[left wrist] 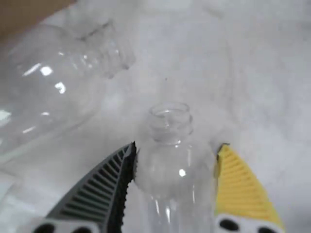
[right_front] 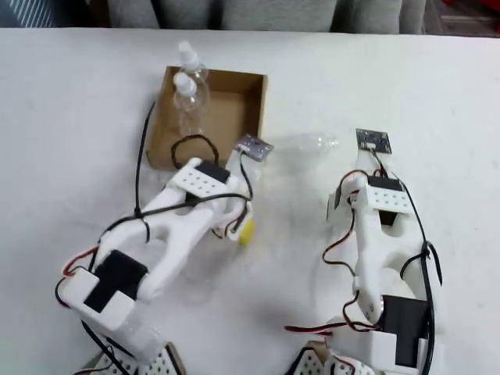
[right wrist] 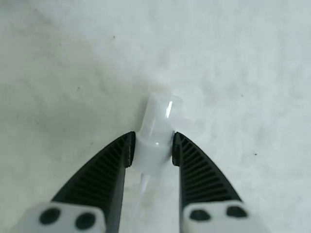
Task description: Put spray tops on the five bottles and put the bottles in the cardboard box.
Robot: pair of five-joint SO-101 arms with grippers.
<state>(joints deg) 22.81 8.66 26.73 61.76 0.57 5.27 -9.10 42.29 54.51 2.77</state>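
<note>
Left gripper (left wrist: 176, 147): clamped on a clear capless bottle (left wrist: 167, 121); the grey finger (left wrist: 104, 187) presses one side of the bottle's shoulder and the yellow finger (left wrist: 238, 184) the other.
Held bottle: open threaded neck, pointing away from the wrist, over the white table (left wrist: 252, 63).
Second open bottle (left wrist: 58, 82): lies on its side on the table just beyond the held one, neck bare, beside a brown corner of the cardboard box (left wrist: 24, 12).
Right gripper (right wrist: 153, 138): its two black fingers (right wrist: 109, 174) are closed on a white spray top (right wrist: 160, 114), pinching it at the collar; a thin dip tube (right wrist: 142, 191) runs back between them.
Spray top position: just above the bare table, well apart from the box.
Cardboard box (right_front: 234, 117): open, on the table ahead of the left arm (right_front: 172, 226).
Bottles in the box: two capped bottles (right_front: 187, 86) stand one behind the other along the box's left wall, each with a white spray top on.
Clear bottle on the table (right_front: 308, 144): lies on its side between the box and the right arm (right_front: 379, 234); I cannot tell whether it is the one lying beside the held bottle.
Left arm reach: its wrist sits at the box's near right corner, with the yellow finger showing below it.
Right arm reach: stretched straight ahead, to the right of the box.
</note>
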